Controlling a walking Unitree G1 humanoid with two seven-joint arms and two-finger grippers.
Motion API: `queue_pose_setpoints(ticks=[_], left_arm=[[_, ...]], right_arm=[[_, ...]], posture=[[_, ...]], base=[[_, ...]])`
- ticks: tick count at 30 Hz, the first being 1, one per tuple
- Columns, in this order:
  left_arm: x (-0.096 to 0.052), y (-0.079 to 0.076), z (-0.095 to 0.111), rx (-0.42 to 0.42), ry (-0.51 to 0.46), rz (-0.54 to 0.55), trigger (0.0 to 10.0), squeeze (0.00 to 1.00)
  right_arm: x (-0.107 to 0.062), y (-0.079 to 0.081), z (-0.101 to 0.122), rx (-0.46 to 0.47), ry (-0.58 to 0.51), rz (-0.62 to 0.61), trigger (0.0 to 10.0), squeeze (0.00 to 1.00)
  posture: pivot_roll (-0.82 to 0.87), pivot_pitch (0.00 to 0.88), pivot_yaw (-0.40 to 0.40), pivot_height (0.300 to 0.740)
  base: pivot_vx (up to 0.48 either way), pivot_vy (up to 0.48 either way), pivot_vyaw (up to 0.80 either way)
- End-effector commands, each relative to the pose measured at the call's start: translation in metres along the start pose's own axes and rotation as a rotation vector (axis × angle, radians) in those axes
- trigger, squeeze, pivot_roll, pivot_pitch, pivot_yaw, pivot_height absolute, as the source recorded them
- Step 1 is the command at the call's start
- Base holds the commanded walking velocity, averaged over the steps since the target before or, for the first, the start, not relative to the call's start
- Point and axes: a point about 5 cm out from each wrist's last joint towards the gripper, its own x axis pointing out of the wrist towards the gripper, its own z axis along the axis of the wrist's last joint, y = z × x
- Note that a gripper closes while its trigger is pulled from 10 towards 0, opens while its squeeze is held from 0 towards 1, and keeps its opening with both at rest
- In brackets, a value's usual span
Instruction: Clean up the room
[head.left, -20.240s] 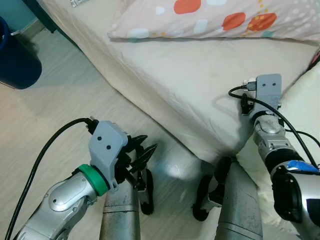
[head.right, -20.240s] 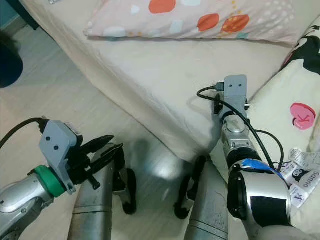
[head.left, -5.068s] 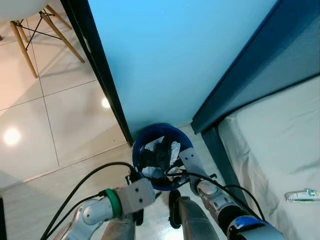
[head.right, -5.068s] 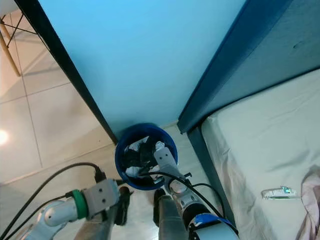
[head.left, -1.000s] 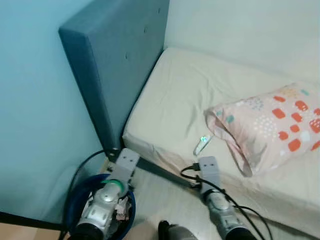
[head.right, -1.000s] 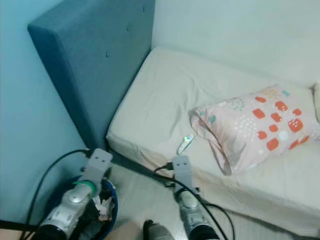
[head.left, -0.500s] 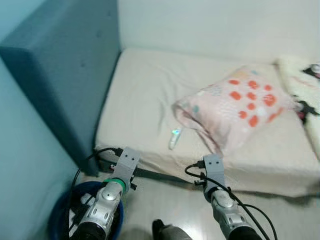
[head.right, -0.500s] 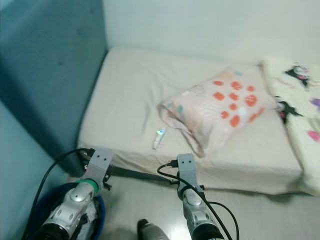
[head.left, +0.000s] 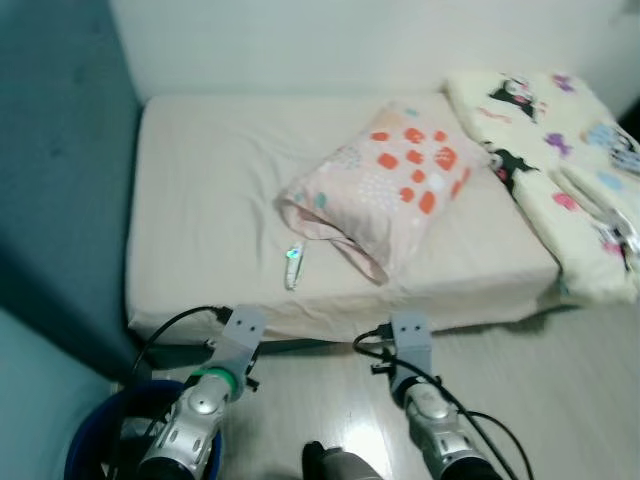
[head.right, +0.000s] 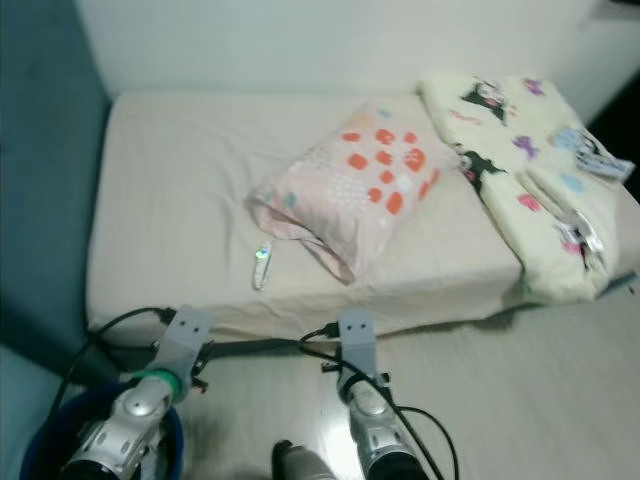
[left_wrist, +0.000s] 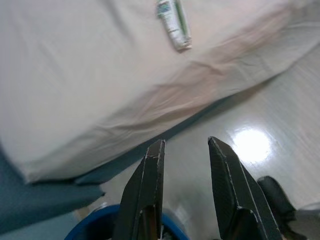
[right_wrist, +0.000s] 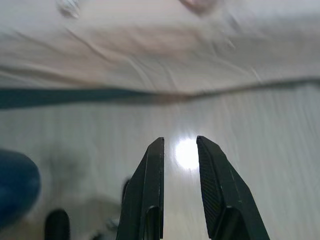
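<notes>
A low bed with a cream sheet (head.left: 200, 200) stands along the white wall, and everything else sits around it. A pale pink pillow with orange and white spots (head.left: 385, 185) lies near the middle of the bed. Just beside the pillow's near corner, on the sheet close to the bed's front edge, lies a small white tube with green print (head.left: 294, 265). A folded cream blanket with cartoon figures (head.left: 545, 150) covers the bed's right end. A round blue bin (head.left: 85, 450) stands on the pale floor by the bed's left front corner. The left gripper (left_wrist: 186, 150) hangs over the floor just beside the bin, fingers a narrow gap apart and empty. The right gripper (right_wrist: 179, 145) hovers above the floor before the bed, also slightly parted, holding nothing.
</notes>
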Motion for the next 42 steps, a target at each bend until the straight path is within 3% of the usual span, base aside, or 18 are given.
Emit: queue_pose_setpoints(ticks=[1,12,23,42], left_arm=[[-0.002,-0.004,-0.009,-0.025,0.030,-0.006,10.0,0.00],[-0.004,0.000,-0.019,-0.044,0.064,0.016,10.0,0.00],[0.000,-0.002,-0.010,-0.072,0.023,0.021,10.0,0.00],[0.003,-0.001,-0.001,-0.085,-0.014,0.016,10.0,0.00]], right_arm=[[-0.001,-0.002,-0.004,-0.011,0.010,0.001,10.0,0.00],[-0.001,0.001,-0.005,-0.026,0.004,0.017,10.0,0.00],[0.003,0.002,0.005,-0.038,-0.025,0.030,10.0,0.00],[0.004,0.002,0.006,-0.028,-0.028,0.022,10.0,0.00]], posture=[[-0.03,0.146,-0.005,0.740],[-0.02,0.112,-0.010,0.740],[-0.01,0.080,-0.016,0.740],[-0.01,0.081,-0.011,0.740]], base=[[0.000,0.000,0.00],[0.000,0.000,0.00],[0.000,0.000,0.00],[0.000,-0.262,0.00]])
